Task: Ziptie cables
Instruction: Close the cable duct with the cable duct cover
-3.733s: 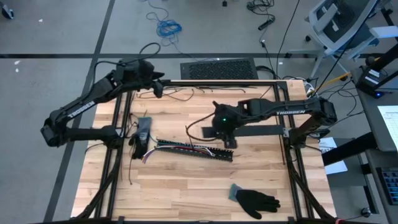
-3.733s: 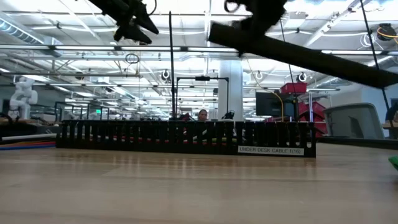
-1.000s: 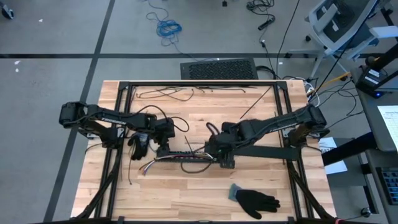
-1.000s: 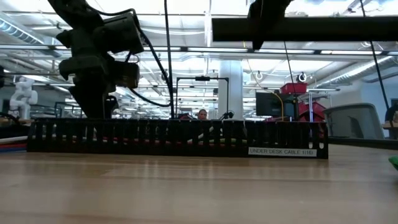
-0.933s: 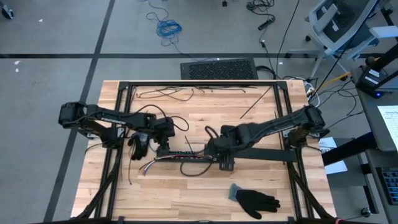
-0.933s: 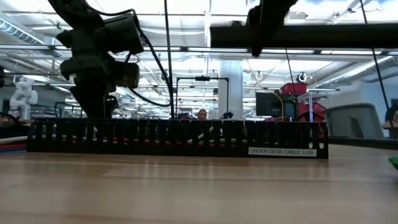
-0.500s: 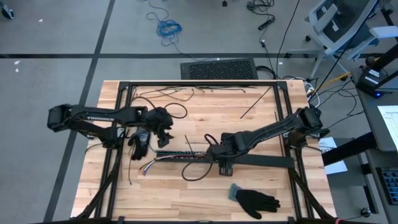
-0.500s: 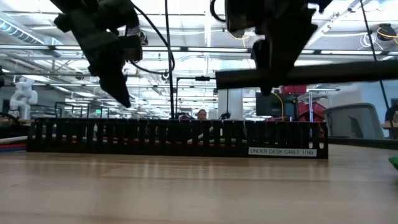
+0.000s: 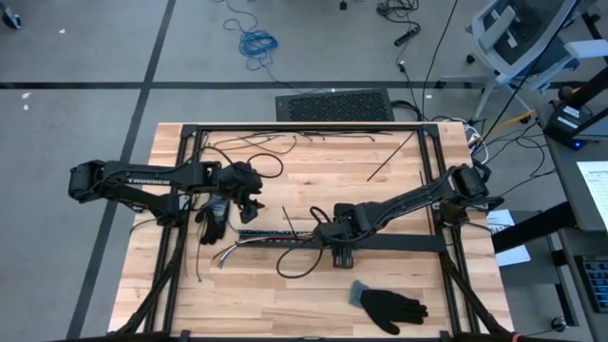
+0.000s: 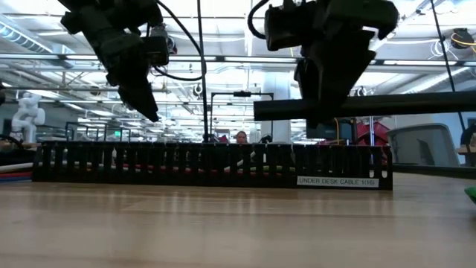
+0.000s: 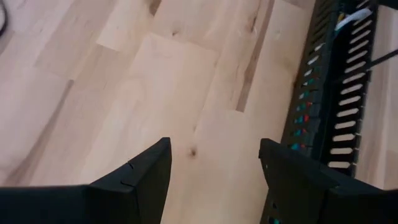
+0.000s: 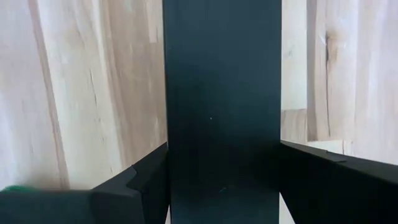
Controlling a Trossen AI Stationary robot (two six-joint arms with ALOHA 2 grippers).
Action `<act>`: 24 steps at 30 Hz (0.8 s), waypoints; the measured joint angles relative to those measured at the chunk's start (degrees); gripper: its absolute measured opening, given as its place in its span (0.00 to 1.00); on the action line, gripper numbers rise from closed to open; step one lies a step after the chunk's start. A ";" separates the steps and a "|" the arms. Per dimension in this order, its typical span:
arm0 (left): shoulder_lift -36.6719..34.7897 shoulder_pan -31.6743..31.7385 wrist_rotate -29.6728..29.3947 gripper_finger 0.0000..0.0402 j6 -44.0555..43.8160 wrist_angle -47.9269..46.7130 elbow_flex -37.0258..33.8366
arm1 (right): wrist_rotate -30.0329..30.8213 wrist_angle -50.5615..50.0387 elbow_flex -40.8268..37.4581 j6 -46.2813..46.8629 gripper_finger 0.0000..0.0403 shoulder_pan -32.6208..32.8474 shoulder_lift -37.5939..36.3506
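Right end effector (image 12: 217, 180) clamping black cover (image 12: 221, 93), over middle of table (image 9: 285, 294)

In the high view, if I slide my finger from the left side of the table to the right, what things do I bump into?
Left gripper, open over the wood → the cables spilling from the black slotted strip → right gripper, gripping a flat black bar → black glove near the front edge.
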 joint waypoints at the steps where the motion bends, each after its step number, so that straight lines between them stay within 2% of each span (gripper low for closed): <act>1: 0.00 0.00 -0.25 0.59 -0.10 -0.04 0.00 | -0.08 0.34 0.00 -0.07 0.54 -0.29 0.00; 18: 0.00 -0.04 -0.81 0.59 -1.45 -0.05 0.00 | -1.65 2.88 0.04 -2.95 0.54 -1.08 3.72; 24: 0.00 -0.04 -0.81 0.59 -1.48 -0.02 0.00 | 1.57 2.93 0.05 -1.93 0.54 -1.05 3.74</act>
